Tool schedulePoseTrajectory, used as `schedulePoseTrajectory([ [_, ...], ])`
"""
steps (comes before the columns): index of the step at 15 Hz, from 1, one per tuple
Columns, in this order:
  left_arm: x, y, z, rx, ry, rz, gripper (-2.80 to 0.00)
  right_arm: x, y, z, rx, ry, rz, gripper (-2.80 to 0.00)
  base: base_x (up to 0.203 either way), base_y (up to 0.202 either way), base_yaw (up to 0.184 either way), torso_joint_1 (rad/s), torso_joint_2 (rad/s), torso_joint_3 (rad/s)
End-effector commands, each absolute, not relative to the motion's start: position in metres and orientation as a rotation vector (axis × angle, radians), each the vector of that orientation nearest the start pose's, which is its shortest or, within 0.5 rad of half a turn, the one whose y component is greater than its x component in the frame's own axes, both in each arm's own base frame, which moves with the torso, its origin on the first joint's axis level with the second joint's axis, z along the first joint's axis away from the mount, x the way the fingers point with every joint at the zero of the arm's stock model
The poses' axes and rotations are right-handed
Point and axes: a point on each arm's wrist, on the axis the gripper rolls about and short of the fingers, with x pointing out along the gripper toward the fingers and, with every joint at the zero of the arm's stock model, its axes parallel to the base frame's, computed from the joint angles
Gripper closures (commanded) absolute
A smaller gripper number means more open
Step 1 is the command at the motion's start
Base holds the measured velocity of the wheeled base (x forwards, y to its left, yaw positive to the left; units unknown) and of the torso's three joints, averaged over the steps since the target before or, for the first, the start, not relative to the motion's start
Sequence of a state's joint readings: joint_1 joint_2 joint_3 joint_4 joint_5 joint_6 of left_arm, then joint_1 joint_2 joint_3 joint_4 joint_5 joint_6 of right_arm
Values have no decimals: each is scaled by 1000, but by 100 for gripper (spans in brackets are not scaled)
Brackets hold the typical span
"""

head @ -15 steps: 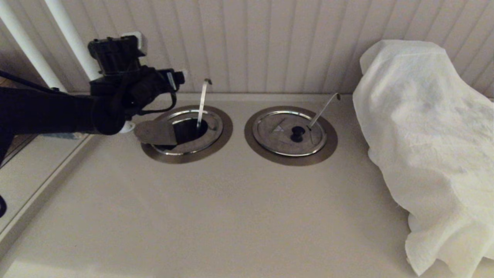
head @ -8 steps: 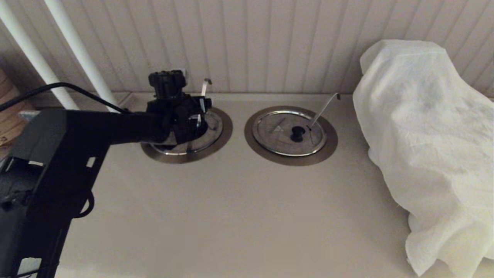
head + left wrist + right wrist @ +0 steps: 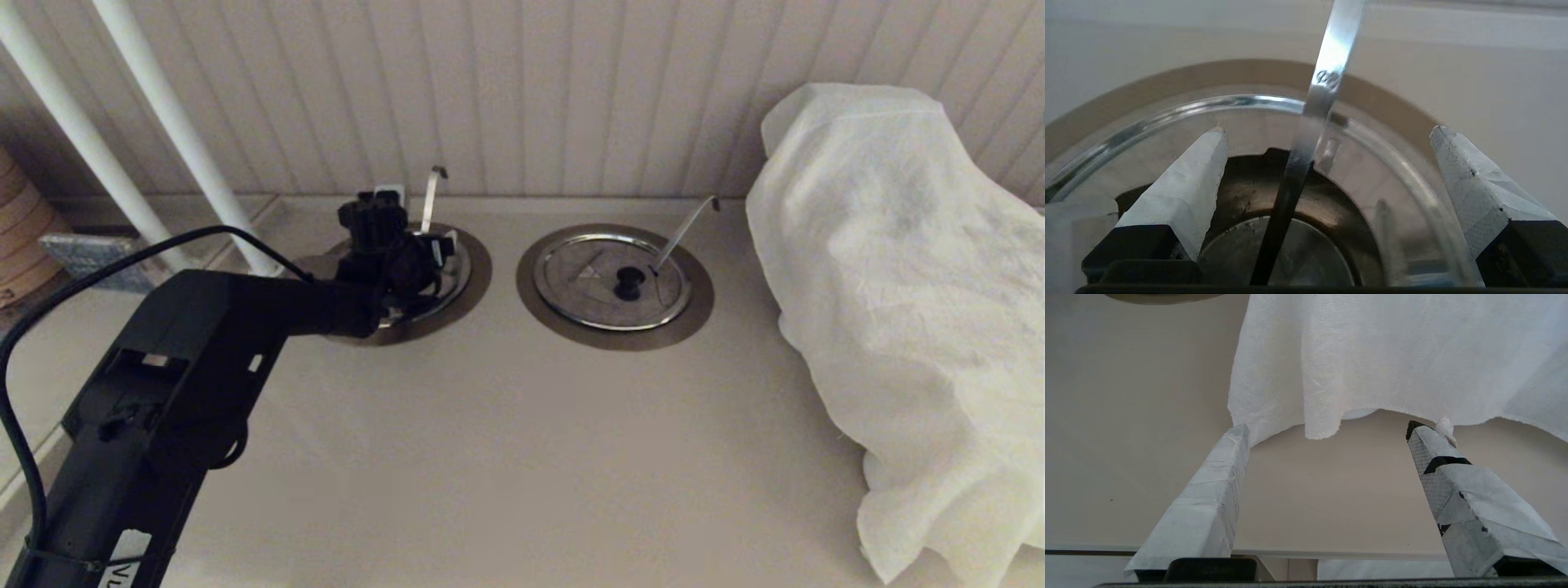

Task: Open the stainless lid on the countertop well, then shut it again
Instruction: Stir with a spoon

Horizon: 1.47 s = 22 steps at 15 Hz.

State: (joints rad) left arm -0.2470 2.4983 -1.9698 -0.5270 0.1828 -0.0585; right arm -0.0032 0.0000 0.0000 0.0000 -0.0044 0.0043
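Standing wide apart and empty, the jaws of the left gripper (image 3: 1327,132) hang over the countertop well (image 3: 1290,204), with the near-upright ladle stem (image 3: 1316,102) rising between the two taped fingers (image 3: 1184,192) without touching either. The well is uncovered. The stainless lid (image 3: 314,265) lies shifted off to the robot's left of the well, partly hidden behind the left arm (image 3: 204,343). The twin lid (image 3: 612,282) with its slanted stem sits closed in the neighbouring ring. The right gripper (image 3: 1327,430) is spread open near the white cloth (image 3: 1392,355), holding nothing, low over the beige countertop (image 3: 506,457).
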Motion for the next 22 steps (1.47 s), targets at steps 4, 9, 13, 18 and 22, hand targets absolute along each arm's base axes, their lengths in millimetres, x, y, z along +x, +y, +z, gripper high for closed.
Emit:
schedulePoseTrajectory([
  [4, 528, -127, 125, -65, -30, -70, -280, -23, 0, 75, 5, 0, -8, -280, 0, 0, 0, 0, 0, 0],
  [9, 531, -123, 116, -64, -20, -71, -280, -23, 0, 75, 5, 0, -8, -280, 0, 0, 0, 0, 0, 0],
  [13, 532, -121, 115, -64, -19, -85, -280, -23, 0, 75, 5, 0, -8, -280, 0, 0, 0, 0, 0, 0],
  [18, 535, -118, 110, -69, -56, -95, 0, -23, 0, 75, 5, 0, -8, -280, 0, 0, 0, 0, 0, 0],
  [22, 535, -116, 110, -68, -57, -106, 0, -23, 0, 75, 5, 0, -8, -280, 0, 0, 0, 0, 0, 0],
])
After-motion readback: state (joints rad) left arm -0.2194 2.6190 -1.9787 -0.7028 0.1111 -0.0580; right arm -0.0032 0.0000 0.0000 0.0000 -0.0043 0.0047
